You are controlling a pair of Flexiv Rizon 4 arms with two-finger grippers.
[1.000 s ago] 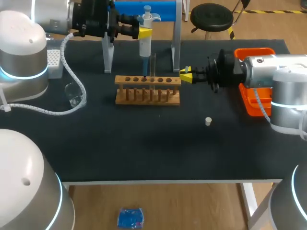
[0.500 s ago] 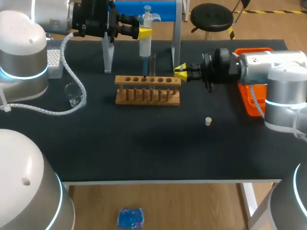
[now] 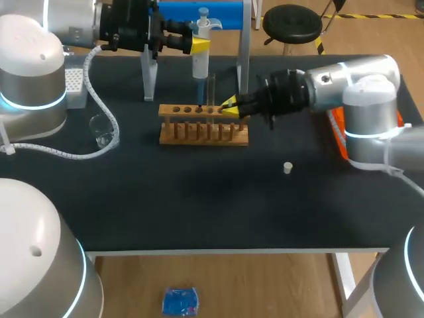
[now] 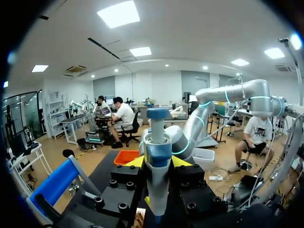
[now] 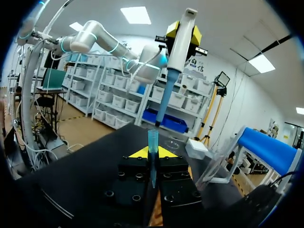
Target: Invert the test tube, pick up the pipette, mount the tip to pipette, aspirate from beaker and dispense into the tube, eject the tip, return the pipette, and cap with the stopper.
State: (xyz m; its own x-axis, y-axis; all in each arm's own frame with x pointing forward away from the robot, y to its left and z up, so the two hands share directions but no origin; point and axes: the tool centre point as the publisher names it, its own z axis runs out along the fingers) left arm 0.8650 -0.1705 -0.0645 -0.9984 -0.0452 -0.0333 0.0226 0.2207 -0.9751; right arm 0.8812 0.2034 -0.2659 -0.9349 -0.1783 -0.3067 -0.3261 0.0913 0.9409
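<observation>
Mounting the tip on the pipette is, I judge, the step in hand. My left pincer (image 3: 199, 45) is pressed onto the pipette (image 3: 201, 59) and holds it upright in the air on the far side. Its bare nozzle points down over the wooden rack (image 3: 204, 132), just left of the test tube (image 3: 212, 89). The tube stands upright in that rack at the table's middle. My right pincer (image 3: 230, 106), entering from the right, is above the rack's top, right at the tube. It is closed, pinching the pipette tip.

The next move calls for steadying the tube, centring the tip over its mouth, and only then pressing the plunger; the mouth is narrow, so a miss would spill.

Counted:
- one pipette
- one test tube
- one rack
- one glass beaker (image 3: 101, 130) at left
- one white stopper (image 3: 287, 167) lying near right of the rack
- one tip box (image 3: 74, 83) far left
- one orange tray (image 3: 339, 136) at right, partly behind my arm
- one pipette stand (image 3: 225, 13) at the far edge
</observation>
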